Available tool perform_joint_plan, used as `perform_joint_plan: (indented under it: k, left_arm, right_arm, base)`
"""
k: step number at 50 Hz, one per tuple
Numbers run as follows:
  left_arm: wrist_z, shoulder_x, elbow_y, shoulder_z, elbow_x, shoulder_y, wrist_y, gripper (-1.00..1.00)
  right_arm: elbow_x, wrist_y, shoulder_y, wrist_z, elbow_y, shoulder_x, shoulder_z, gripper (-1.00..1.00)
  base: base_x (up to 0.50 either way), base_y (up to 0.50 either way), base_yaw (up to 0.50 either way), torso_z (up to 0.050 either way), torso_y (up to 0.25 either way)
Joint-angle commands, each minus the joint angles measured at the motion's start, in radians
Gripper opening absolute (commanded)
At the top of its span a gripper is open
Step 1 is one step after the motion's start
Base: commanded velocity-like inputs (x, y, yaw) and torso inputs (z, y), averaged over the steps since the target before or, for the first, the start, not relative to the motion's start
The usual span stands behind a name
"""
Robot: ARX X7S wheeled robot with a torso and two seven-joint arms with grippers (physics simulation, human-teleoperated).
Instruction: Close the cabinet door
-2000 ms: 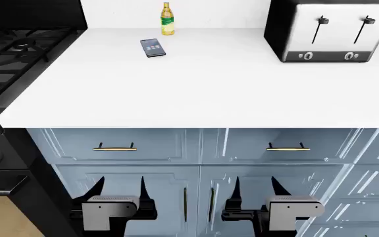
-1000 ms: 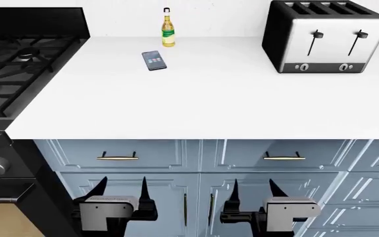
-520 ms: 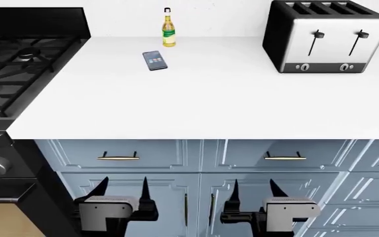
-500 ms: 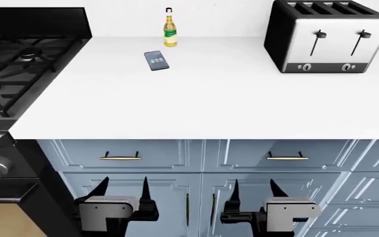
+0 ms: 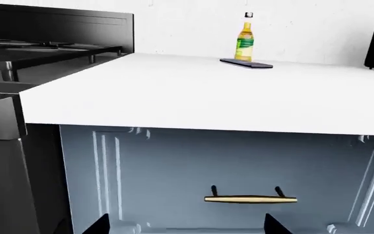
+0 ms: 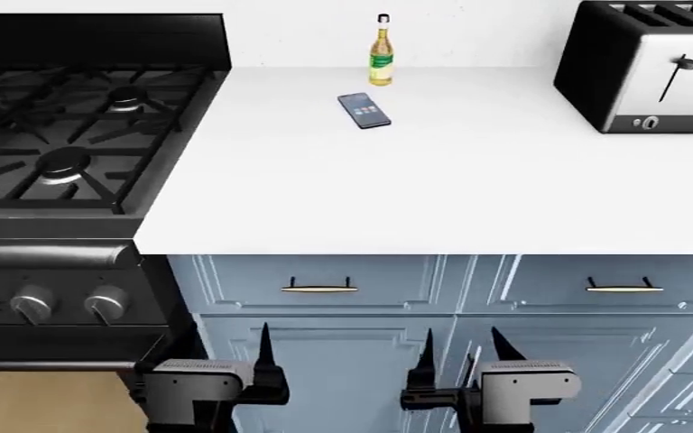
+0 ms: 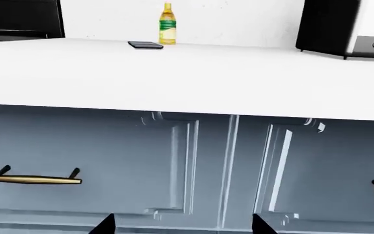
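Blue cabinet doors [image 6: 344, 372] fill the front below the drawers in the head view, and those that show look flush with it. No door standing ajar is in view. My left gripper [image 6: 226, 350] hangs open in front of the left door, next to the stove. Its wrist view faces a drawer front [image 5: 174, 165] with a gold handle [image 5: 251, 199], and the left gripper [image 5: 185, 225] holds nothing. My right gripper [image 6: 462, 350] is open too, in front of the seam between doors. In its own view the right gripper [image 7: 183, 225] faces two drawer fronts [image 7: 109, 156], empty.
A black gas stove [image 6: 69, 135] with knobs [image 6: 33, 302] stands left of the cabinets. On the white counter [image 6: 443, 189] are a bottle [image 6: 381, 41], a phone [image 6: 364, 110] and a toaster [image 6: 653, 72] at the right edge. Gold drawer handles [image 6: 318, 289] sit above the grippers.
The head view has swung left: stove and cabinets slid right in frame, and the toaster is partly cut off. Both grippers stay open at the same place in frame.
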Motion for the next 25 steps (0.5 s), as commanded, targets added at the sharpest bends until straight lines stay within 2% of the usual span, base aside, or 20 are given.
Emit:
perform_joint_plan:
  k: [1, 6, 10, 16, 19, 25]
  left_arm:
    - [-0.012, -0.009, 0.010, 0.006, -0.008, -0.001, 0.001, 1.00]
    - [-0.030, -0.024, 0.090, -0.008, -0.023, 0.002, -0.020, 1.00]
    - [-0.053, -0.053, 0.220, -0.035, -0.050, -0.011, -0.086, 1.00]
    - [-0.138, -0.121, 0.489, -0.108, -0.098, -0.088, -0.290, 1.00]
    - [-0.175, -0.165, 0.627, -0.149, -0.146, -0.146, -0.422, 1.00]
    - [-0.229, -0.217, 0.804, -0.201, -0.214, -0.245, -0.588, 1.00]
  right_arm:
    - [0.023, 0.004, 0.002, 0.009, -0.003, 0.006, 0.001, 1.00]
    - [0.026, 0.027, -0.005, 0.021, -0.058, 0.017, 0.004, 1.00]
    - [0.028, 0.116, -0.009, 0.051, -0.192, 0.044, 0.027, 1.00]
    - [-0.005, 0.391, 0.035, 0.126, -0.503, 0.098, 0.078, 1.00]
    - [-0.011, 0.549, 0.086, 0.158, -0.658, 0.119, 0.112, 1.00]
    - [-0.008, 0.825, 0.224, 0.182, -0.886, 0.150, 0.154, 1.00]
  base:
    - [0.00, 0.00, 0.00, 0.000, 0.000]
    - [0.00, 0.00, 0.00, 0.000, 0.000]
    - [0.00, 0.00, 0.00, 0.000, 0.000]
    - [0.00, 0.00, 0.00, 0.000, 0.000]
    - [0.00, 0.00, 0.00, 0.000, 0.000]
    - [0.00, 0.00, 0.00, 0.000, 0.000]
